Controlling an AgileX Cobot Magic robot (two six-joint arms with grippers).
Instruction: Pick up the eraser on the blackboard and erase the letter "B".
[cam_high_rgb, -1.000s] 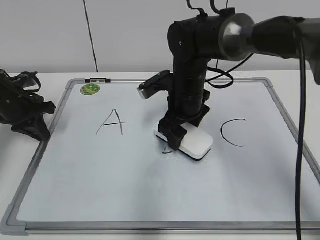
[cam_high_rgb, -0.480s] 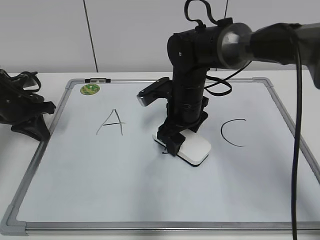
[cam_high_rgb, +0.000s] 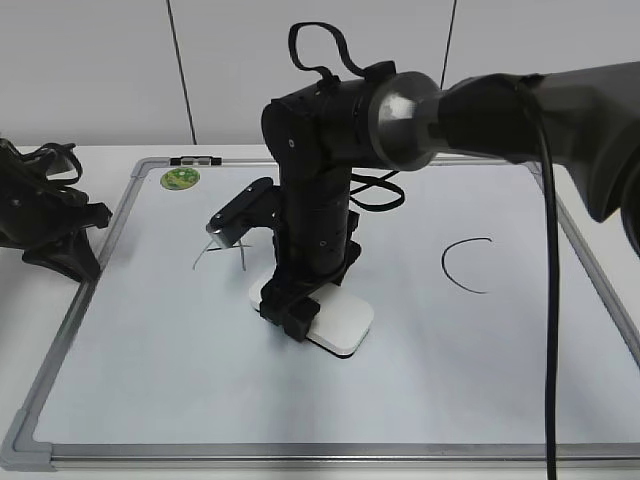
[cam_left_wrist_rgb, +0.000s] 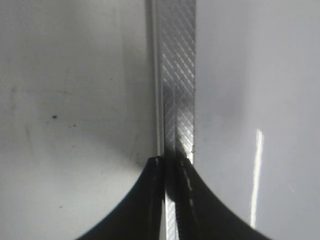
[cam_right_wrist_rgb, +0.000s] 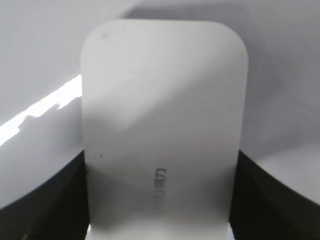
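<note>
The blackboard (cam_high_rgb: 450, 380) is a white board with a grey frame lying flat on the table. My right gripper (cam_high_rgb: 300, 305) is shut on the white eraser (cam_high_rgb: 342, 326) and presses it flat on the board, just right of and below the black "A" (cam_high_rgb: 205, 255), which my arm partly hides. The eraser fills the right wrist view (cam_right_wrist_rgb: 162, 125), with my right gripper (cam_right_wrist_rgb: 160, 200) clamped on its sides. No letter "B" shows on the board. The black "C" (cam_high_rgb: 466, 265) is at the right. My left gripper (cam_high_rgb: 60, 250) rests shut at the board's left edge (cam_left_wrist_rgb: 177, 90).
A round green sticker (cam_high_rgb: 180, 179) and a grey clip (cam_high_rgb: 196, 160) sit at the board's far left corner. A white wall stands behind the table. My right arm (cam_high_rgb: 330, 170) reaches over the board's middle.
My right gripper has slid the eraser to the left and slightly nearer across the board. The last dark mark of the "B" beside the eraser no longer shows. The left arm has not moved.
</note>
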